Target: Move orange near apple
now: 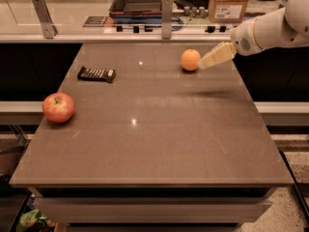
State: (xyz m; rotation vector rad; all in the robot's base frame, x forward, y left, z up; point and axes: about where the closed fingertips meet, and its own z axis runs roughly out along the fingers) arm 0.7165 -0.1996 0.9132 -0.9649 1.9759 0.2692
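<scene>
Brown tabletop [159,144] fills most of the view, w/ a pale counter [72,21] running along its far edge. On that counter you see a dark tray [140,1], a cardboard box [230,3] and two upright metal posts [167,16].

Orange [190,60]: far right part of the table, near the back edge, resting on the surface.

Apple [58,107]: left edge of the table, approx. mid-depth, stem dimple facing up. You can see the two fruits are well apart, on opposite sides of the table.

Dark wrapped bar [97,74]: lies flat at far left, between the apple and the back edge.

White arm [270,30]: enters from the right, above the table's right edge.

Gripper [203,64]: cream-coloured, angled down and to the left, tip just beside the orange's right side. Whether it touches the fruit you cannot tell. Claw state (wide vs. narrow): cannot tell. It carries nothing you can see.
</scene>
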